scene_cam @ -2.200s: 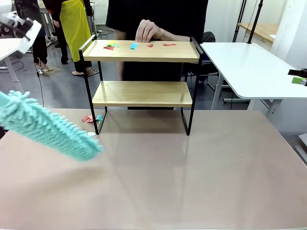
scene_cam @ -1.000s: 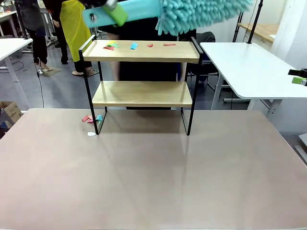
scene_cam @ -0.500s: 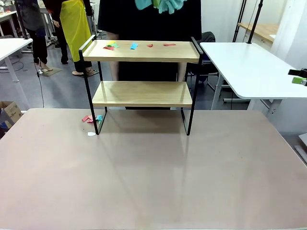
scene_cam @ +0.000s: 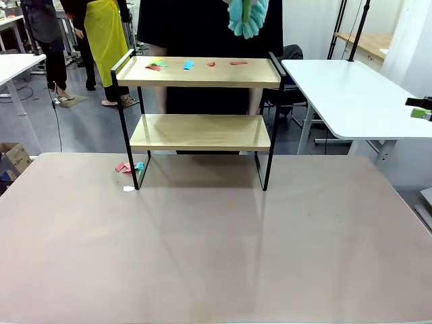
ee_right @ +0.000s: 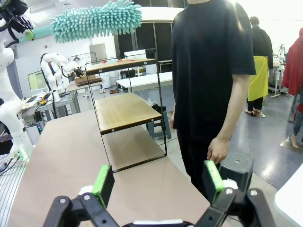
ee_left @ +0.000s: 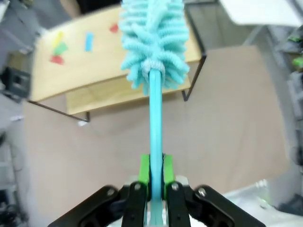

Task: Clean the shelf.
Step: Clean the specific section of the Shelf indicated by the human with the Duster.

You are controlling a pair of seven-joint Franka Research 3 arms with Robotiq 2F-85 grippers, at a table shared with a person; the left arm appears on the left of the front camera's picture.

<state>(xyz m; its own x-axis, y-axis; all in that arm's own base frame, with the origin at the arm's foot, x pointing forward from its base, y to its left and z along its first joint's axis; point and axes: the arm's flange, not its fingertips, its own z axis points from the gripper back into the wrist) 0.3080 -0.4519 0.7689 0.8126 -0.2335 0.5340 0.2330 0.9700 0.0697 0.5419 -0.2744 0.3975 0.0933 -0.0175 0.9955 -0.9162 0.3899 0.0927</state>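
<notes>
The shelf stands at the table's far side, two light wooden boards in a black frame. Several coloured paper scraps lie on its top board. A fluffy teal duster hangs above the top board's right part. In the left wrist view my left gripper is shut on the duster's teal handle, and the duster head reaches out over the shelf. My right gripper stands open and empty off to the shelf's side; its tip shows at the front view's right edge.
A person in black stands right behind the shelf, hand hanging down. More scraps lie on the table by the shelf's left foot. A white table stands at the right. The brown table in front is bare.
The duster rose from low at the left, swung across the top of the picture, and now hangs end-on above the shelf's right part. The person's hand has left the top board.
</notes>
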